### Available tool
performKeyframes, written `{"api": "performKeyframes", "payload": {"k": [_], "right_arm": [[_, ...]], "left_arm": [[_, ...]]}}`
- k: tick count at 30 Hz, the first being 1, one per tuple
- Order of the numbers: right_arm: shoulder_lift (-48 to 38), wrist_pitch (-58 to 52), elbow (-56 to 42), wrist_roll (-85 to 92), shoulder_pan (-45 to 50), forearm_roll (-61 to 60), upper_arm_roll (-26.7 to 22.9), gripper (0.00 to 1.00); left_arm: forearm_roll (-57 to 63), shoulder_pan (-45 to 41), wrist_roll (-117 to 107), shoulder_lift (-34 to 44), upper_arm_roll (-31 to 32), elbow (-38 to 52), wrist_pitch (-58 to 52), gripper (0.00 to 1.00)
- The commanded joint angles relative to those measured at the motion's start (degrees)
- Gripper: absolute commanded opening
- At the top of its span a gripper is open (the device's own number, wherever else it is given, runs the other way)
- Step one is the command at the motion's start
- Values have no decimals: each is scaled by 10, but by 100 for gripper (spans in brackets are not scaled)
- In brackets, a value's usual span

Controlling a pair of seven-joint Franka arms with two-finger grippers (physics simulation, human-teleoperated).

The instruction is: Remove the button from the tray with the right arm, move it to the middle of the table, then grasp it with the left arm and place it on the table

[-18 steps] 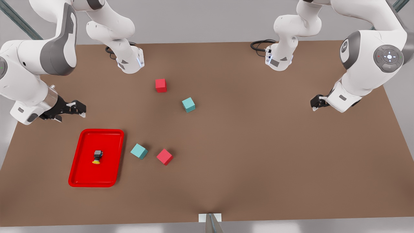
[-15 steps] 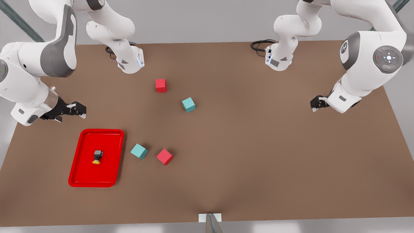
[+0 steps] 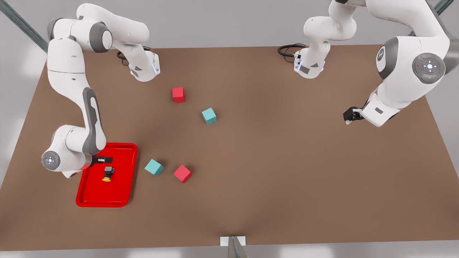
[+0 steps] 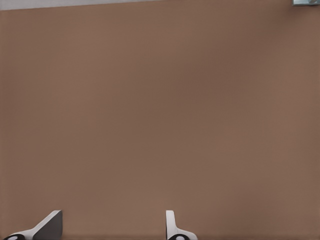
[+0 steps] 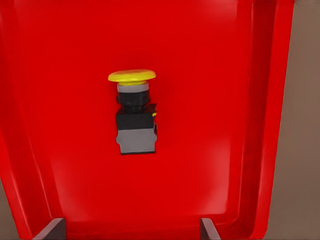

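Yellow-capped button [image 5: 134, 114] on its side, grey-black body, red tray [image 5: 260, 100]

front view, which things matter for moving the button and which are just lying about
Job:
- tiny yellow-capped dark button
- shallow red rectangular tray
- matte brown table
- right claw, open above the button
- left claw, open, waiting

Lying about:
- two red cubes
- two teal cubes

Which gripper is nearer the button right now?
The right gripper: it hangs over the tray, just beside the button, fingers open. The left gripper waits far off across the table, at the front view's right.
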State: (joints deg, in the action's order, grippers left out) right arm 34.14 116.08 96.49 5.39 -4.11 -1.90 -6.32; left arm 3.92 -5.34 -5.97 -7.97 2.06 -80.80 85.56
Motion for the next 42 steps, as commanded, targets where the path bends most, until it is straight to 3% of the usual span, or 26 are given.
{"api": "performKeyframes", "payload": {"k": [1,4,18,20,23,26,42], "right_arm": [[15,133,0,-31,2,-10,0,100],[39,182,0,-31,-3,-10,0,100],[58,174,47,-24,-6,-10,3,100],[57,173,44,-24,-6,-10,3,69],[57,163,43,-23,-12,-11,4,66],[56,163,43,-20,-11,-11,4,57],[54,163,39,0,-12,-9,4,52]], "left_arm": [[0,0,-5,1,1,0,-4,100],[0,-4,-5,1,1,0,-4,100],[0,-4,-5,1,1,0,-7,100],[0,-4,-5,1,1,0,-7,100],[0,-5,-5,1,1,0,-7,100],[0,-5,-5,1,1,0,-7,100],[0,-5,-4,1,1,0,-7,100]]}}
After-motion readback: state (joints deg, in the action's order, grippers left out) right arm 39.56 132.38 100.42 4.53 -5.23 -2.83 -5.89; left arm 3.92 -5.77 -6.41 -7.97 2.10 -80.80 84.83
